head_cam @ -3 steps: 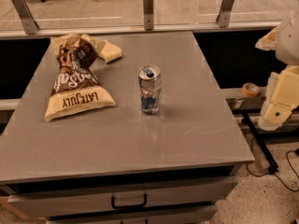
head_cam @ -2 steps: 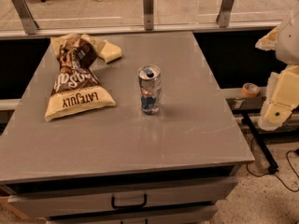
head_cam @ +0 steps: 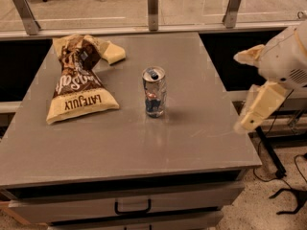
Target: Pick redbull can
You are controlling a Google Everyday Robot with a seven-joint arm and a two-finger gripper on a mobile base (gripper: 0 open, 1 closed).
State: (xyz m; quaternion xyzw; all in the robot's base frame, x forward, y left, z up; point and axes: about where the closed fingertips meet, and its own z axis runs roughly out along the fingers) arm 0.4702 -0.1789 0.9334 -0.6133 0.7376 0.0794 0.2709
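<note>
Table (head_cam: 144, 143): grey, flat top, seen from the near edge. A drawer front with a dark handle (head_cam: 133, 208) sits under the near edge. A low rail with metal posts (head_cam: 152, 8) runs behind the far edge.

Open room: the near half of the table is bare from left edge to right edge. There is also bare surface between the can and the right edge, and between the can and the far edge. The only other item is the Late July chip bag (head_cam: 79, 80). It lies flat on the left side and reaches toward the far-left corner. A clear gap separates it from the can.

Redbull can (head_cam: 154, 91): stands near the middle of the table, slightly toward the right edge. It is a slim, shiny silver can with blue patches and a small red mark low on the side. The pull-tab top is visible.

Orientation: upright on its base. The long axis is vertical and the top faces up. It touches nothing but the table.

End effector (head_cam: 237, 93): cream-coloured. It hangs off the table just outside the right edge, about level with the can's row and well apart from the can. The two fingers (head_cam: 261, 104) are spread wide, one above the other, with nothing held between them. They point in toward the table.
</note>
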